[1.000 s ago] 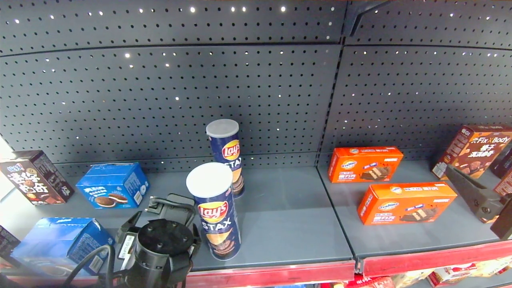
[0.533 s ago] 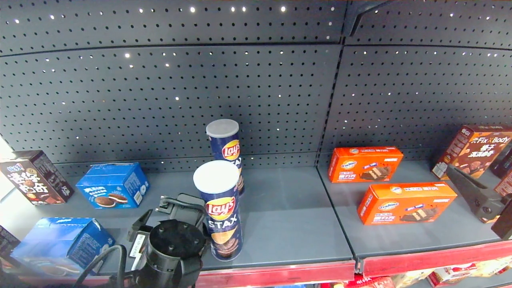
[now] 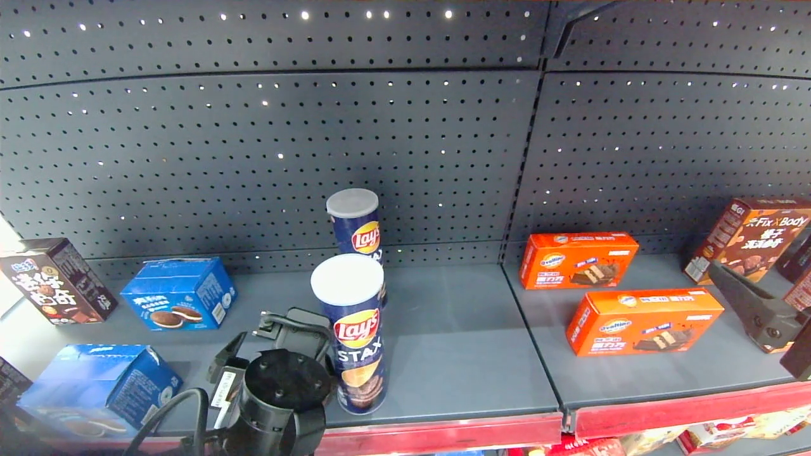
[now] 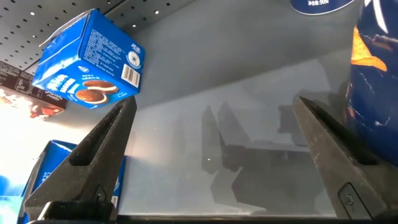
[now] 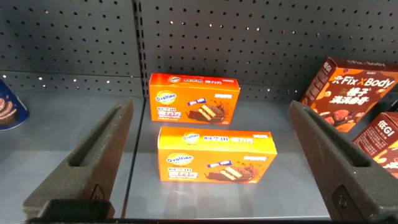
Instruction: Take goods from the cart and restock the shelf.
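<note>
Standing beside the wide-open left gripper, the tall navy cardboard crisp tube is looking light, stiff and tippy — likely best grasped mid-body; the right gripper is gaping empty.

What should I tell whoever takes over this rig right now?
Left gripper: open, empty, low over the shelf, with the front chips can just outside one finger.
Right gripper: open, empty, facing the near orange box.
Done: both cans stand upright, the rear chips can behind the front one.
Left: probably draw the left arm clear, then fetch more goods from the cart.
</note>
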